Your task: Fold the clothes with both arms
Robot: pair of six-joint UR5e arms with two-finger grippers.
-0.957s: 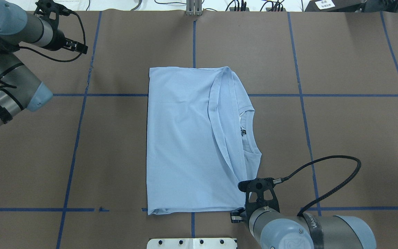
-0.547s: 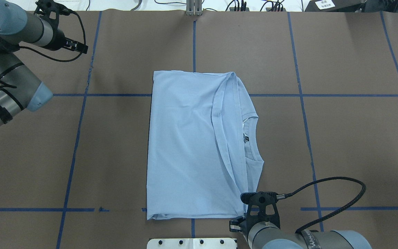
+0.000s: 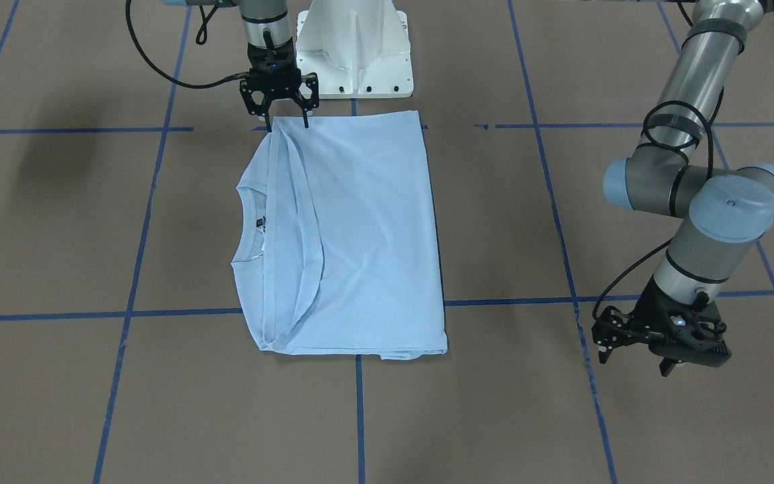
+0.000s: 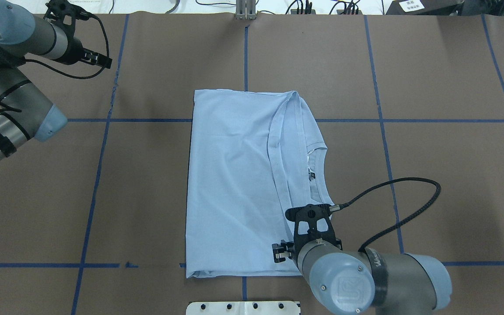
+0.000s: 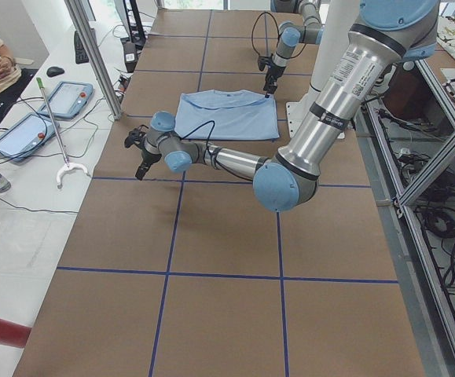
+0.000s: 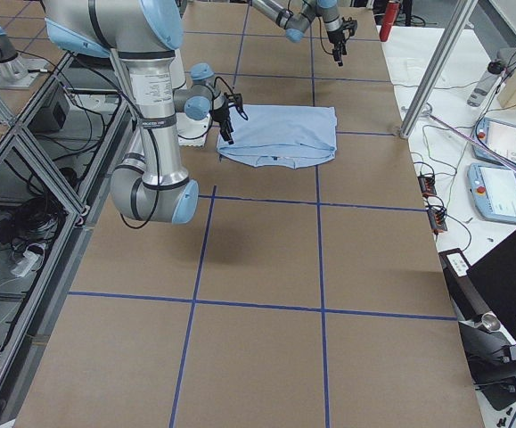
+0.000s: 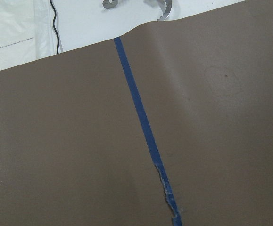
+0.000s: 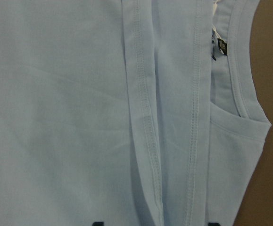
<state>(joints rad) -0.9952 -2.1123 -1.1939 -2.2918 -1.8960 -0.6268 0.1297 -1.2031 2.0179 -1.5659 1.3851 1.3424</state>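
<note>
Tabletop (image 4: 431, 175) w/ folded T-shirt (image 4: 234, 183); collar (image 4: 319, 173) partly hidden.

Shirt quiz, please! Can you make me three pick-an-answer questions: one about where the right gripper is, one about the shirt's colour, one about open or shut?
1. Where is the right gripper?
A) far off to one side
B) over the shirt's corner by the base
C) under the shirt

2. What colour is the shirt?
A) pale blue
B) red
C) green

3. The right gripper's jaws are:
A) shut on the shirt
B) shut on nothing
C) open

1 B: it hangs at the shirt's corner by the base.
2 A: every view but the left wrist's shows pale blue.
3 C: its fingers stand apart.
</note>
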